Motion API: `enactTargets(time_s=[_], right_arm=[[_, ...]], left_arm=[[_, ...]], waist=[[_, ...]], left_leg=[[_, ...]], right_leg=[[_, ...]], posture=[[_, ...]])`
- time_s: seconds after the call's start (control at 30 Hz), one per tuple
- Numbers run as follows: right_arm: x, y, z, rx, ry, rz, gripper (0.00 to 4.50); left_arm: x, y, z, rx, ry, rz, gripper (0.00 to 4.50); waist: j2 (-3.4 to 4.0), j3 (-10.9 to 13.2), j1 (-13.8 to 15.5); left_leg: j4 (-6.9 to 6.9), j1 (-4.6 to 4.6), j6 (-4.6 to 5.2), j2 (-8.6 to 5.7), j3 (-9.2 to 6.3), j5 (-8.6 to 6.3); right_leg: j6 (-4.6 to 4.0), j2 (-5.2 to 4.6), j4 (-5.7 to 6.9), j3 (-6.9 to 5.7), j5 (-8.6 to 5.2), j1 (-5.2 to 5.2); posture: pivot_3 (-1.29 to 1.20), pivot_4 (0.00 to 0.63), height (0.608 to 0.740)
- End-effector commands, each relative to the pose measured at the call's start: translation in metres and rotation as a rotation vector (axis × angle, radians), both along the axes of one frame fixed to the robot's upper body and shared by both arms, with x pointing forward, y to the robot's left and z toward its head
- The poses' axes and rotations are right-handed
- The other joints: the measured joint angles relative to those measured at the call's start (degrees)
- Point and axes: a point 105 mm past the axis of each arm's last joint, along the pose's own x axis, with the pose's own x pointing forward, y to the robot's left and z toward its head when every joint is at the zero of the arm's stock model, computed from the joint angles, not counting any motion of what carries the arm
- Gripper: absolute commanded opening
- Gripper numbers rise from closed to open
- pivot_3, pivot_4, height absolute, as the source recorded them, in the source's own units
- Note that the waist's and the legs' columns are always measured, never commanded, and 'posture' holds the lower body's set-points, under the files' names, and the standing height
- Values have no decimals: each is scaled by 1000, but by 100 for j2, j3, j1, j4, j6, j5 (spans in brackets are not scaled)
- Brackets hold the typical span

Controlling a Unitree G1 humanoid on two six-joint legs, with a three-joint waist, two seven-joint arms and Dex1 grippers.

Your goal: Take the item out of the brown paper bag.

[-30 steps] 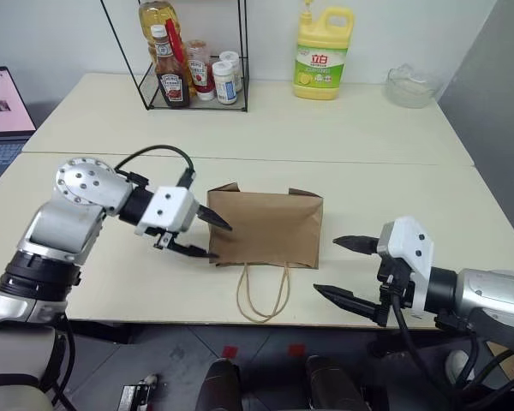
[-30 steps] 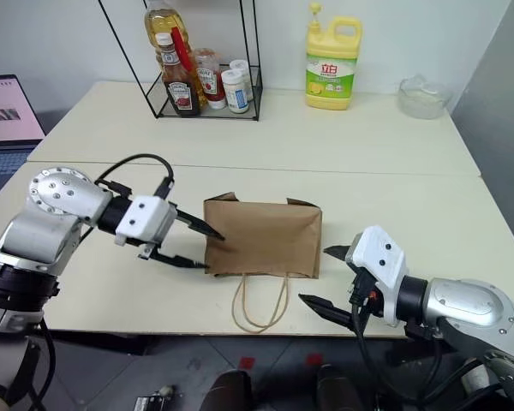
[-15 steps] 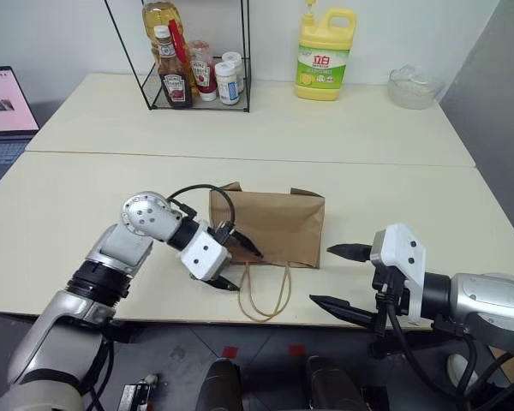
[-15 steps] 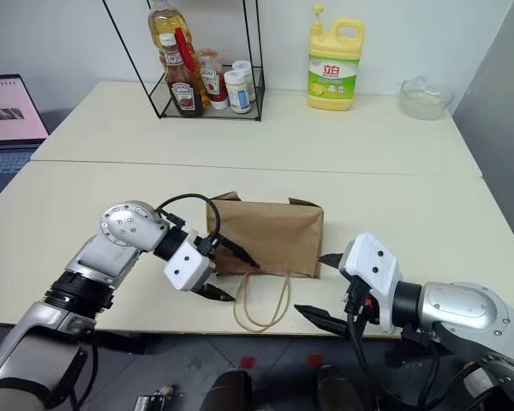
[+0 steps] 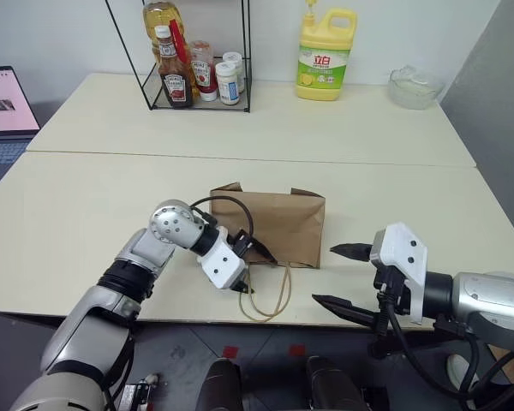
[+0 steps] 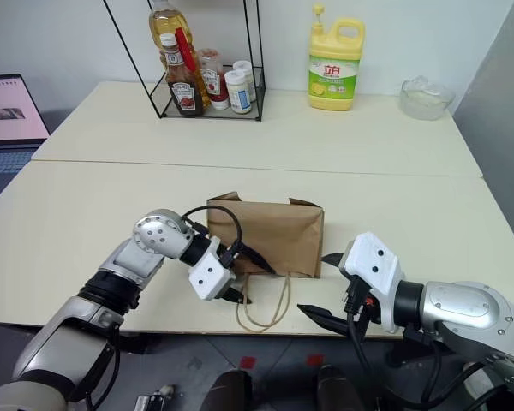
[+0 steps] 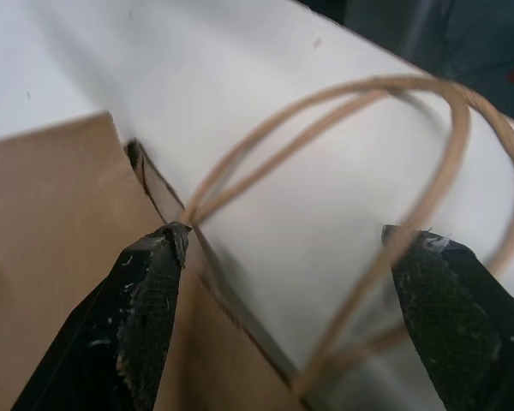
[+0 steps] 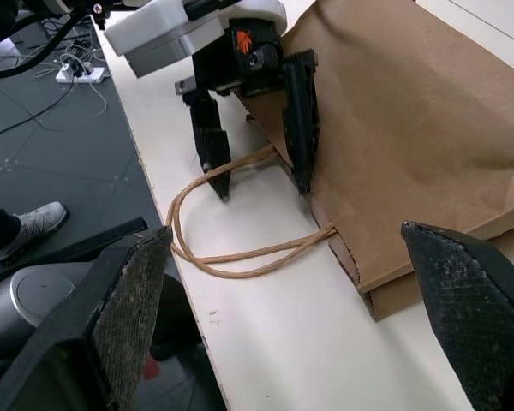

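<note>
At table centre: brown paper bag [image 5: 270,227], flat, mouth and cord handles [image 5: 267,295] toward 6 o'clock; item hidden, presumably inside. At 7 o'clock of bag: left gripper [image 5: 255,269], jaws apart, straddling handle roots at mouth edge; likely to snag cords or drag the light bag, not open it. At 4 o'clock: right gripper [image 5: 342,276], spread wide, empty, bag unbraced.

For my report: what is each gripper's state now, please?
Left gripper: open, astride the cord handles at the brown paper bag, holding nothing.
Right gripper: open, empty.
</note>
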Motion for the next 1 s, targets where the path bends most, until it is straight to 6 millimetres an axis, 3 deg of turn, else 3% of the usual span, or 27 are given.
enactTargets(time_s=[0.03,0.3,0.33,0.63,0.83,1.0], right_arm=[[-7,6,6,-8,-60,39,4500],[-9,7,-2,-79,-95,66,4500],[-10,8,-5,-111,-105,89,4500],[-19,3,-26,-358,-277,365,4500],[-6,10,-35,-452,-588,511,4500],[0,26,-39,-427,-792,597,4500]], left_arm=[[-3,-5,9,-40,-23,-25,2618],[0,-9,26,-113,87,67,129],[2,-9,30,-129,110,95,35],[27,-11,66,-294,221,305,35],[27,-11,65,-301,237,321,35],[26,-10,57,-297,246,324,35]], waist=[[0,0,-1],[0,0,1],[0,0,1],[0,0,1],[0,0,-2],[0,0,-2]], left_leg=[[0,0,0,0,-1,0],[2,0,0,-1,-3,0],[3,0,0,-1,-2,0],[8,0,0,-1,-5,0],[9,1,-1,-1,-4,0],[10,3,-2,0,-4,1]], right_leg=[[0,0,1,-1,0,0],[0,0,1,-1,0,1],[0,0,1,-1,0,1],[2,0,1,-4,-1,1],[2,0,1,-4,-1,1],[1,0,3,-3,-1,1]], posture=[[0,150,740],[0,150,740],[0,150,740],[0,150,740],[0,150,740],[0,150,740]])
